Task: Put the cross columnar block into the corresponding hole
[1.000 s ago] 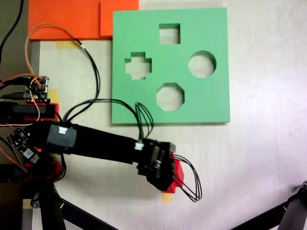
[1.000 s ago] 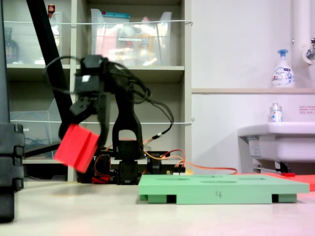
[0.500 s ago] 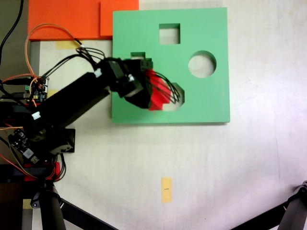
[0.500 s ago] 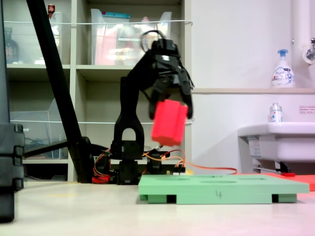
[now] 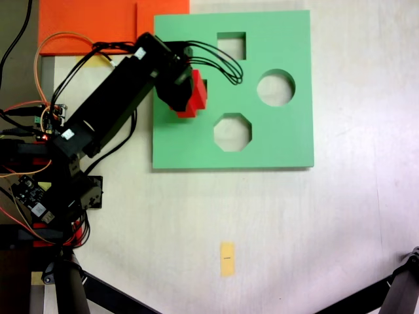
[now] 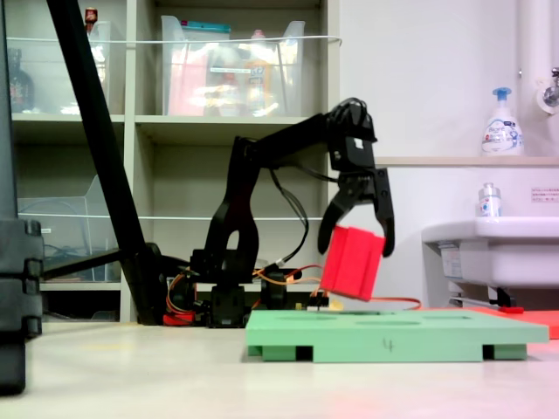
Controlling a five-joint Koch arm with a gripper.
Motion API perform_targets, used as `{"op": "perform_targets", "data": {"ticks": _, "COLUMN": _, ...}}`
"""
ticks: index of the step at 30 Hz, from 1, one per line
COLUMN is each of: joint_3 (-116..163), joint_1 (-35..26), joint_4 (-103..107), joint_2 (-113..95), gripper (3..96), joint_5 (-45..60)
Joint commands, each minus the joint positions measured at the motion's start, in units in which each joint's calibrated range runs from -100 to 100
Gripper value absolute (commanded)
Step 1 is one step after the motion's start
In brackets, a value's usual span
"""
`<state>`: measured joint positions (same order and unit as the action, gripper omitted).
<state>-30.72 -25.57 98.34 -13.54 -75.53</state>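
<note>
Bright red cross columnar block, green foam board, black pincer, orange sheet

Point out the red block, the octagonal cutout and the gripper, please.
red block (image 6: 351, 262), second exterior view, on its broad side face.
octagonal cutout (image 5: 232, 132), first exterior view, at the opening's middle.
gripper (image 6: 356, 237), second exterior view, midway between the fingertips clamping the block.

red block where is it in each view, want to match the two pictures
First exterior view: red block upper left of centre, in the hand, over the green board's left part.
Second exterior view: red block right of centre, held tilted above the green board, clear of it.
Shared landmark: the green board.
</note>
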Motion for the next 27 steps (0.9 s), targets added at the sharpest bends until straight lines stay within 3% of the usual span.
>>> {"op": "perform_targets", "data": {"ticks": 1, "joint_3": -4.37, "joint_1": -0.83, "joint_4": 1.66, "joint_2": 1.67, "gripper": 32.1, "joint_5": -0.68}}
{"op": "perform_targets", "data": {"ticks": 27, "joint_3": -11.85, "joint_1": -2.88, "joint_4": 1.66, "joint_2": 15.92, "gripper": 32.1, "joint_5": -1.22}}
